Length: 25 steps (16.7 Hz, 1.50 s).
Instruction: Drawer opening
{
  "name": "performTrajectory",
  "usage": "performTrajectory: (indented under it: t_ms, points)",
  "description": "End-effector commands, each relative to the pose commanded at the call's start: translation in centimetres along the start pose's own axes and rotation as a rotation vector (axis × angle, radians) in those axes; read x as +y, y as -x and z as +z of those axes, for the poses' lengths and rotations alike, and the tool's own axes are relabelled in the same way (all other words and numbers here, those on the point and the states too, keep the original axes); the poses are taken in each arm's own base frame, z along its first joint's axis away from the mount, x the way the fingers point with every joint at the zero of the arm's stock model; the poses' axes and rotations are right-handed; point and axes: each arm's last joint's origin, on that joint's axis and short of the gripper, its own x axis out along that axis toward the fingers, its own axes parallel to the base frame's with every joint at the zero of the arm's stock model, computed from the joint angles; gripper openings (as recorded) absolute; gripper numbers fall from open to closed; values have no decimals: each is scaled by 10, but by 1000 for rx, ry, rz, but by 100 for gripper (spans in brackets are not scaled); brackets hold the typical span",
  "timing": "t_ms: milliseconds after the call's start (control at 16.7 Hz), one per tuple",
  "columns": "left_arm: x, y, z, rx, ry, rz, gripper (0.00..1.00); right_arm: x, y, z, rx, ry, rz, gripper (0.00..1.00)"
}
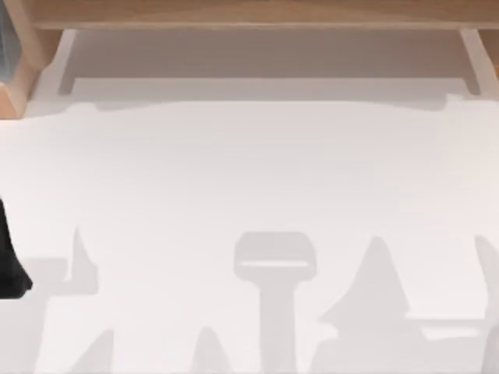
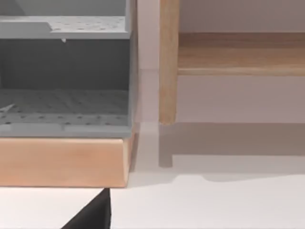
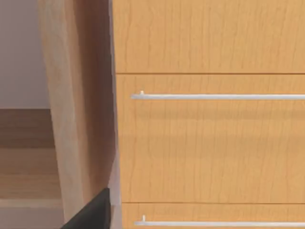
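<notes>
The top view showed a white counter [image 1: 249, 171] covering most of the frame. A wooden shelf edge [image 1: 249, 12] ran along the top of the frame, with pale supports beneath it at the upper left and upper right. Grey shadows of the arms and a camera mount lay across the lower half of the counter. A black part of the left arm [image 1: 9, 257] entered at the left edge of the frame, below mid-height. Whether the left end effector was apart or together could not be told from any view.

In the left wrist view, a grey perforated rack [image 2: 64, 102] with two levels occupied the upper left of the frame. It rested on a wooden base [image 2: 62, 162] that stood on the counter. A wooden post [image 2: 168, 62] stood upright just right of centre, and a wooden shelf [image 2: 240, 52] extended from it to the right edge. A black piece of the arm's own hardware [image 2: 93, 214] showed at the bottom of the frame.

In the right wrist view, a wooden drawer front [image 3: 209, 138] filled the centre and right of the frame. A slim metal handle [image 3: 219, 97] ran horizontally across its upper part. A second handle [image 3: 219, 223] on the drawer below lay along the bottom edge. The cabinet side panel [image 3: 78, 105] stood to the left of the drawers. Both drawers sat flush with the cabinet face, closed. A black piece of hardware [image 3: 95, 214] showed at the bottom left. The state of the right end effector could not be told.
</notes>
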Motion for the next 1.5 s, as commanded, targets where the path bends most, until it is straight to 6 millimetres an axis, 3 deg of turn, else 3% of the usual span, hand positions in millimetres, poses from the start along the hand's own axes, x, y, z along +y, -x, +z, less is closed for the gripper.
performTrajectory:
  t_ms: [300,660,840,1080,1320,1500]
  points:
    - [0,0,0,0,0,0,100,-1,-6,-1,-2,36,7,100]
    - [0,0,0,0,0,0,100,-28,-59,-17,-15,387,9,100]
    - [0,0,0,0,0,0,100,-45,-95,-44,-8,657,-1,100]
    - [0,0,0,0,0,0,100,-58,-140,-97,11,1039,-5,100]
    - [0,0,0,0,0,0,100,-56,-173,-148,14,1363,-4,100]
    - [0,0,0,0,0,0,100,-51,-187,-174,10,1515,-6,100]
